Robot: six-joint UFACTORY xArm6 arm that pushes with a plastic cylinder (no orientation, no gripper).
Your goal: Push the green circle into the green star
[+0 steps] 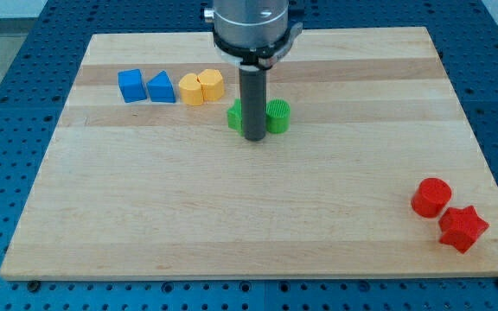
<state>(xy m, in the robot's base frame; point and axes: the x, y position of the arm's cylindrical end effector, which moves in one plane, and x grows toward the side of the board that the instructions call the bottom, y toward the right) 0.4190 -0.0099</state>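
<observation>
The green circle (277, 116) stands on the wooden board (232, 216) just right of my rod. The green star (236, 115) shows just left of the rod, partly hidden behind it. My tip (254, 138) rests on the board right in front of the two green blocks, at the gap between them. Whether the two blocks touch behind the rod I cannot tell.
A blue cube (130, 85) and a blue triangle-like block (161, 88) sit at the view's top left. Two yellow blocks (192, 89) (211, 84) stand right of them, touching. A red circle (430, 197) and a red star (462, 228) lie at the view's bottom right.
</observation>
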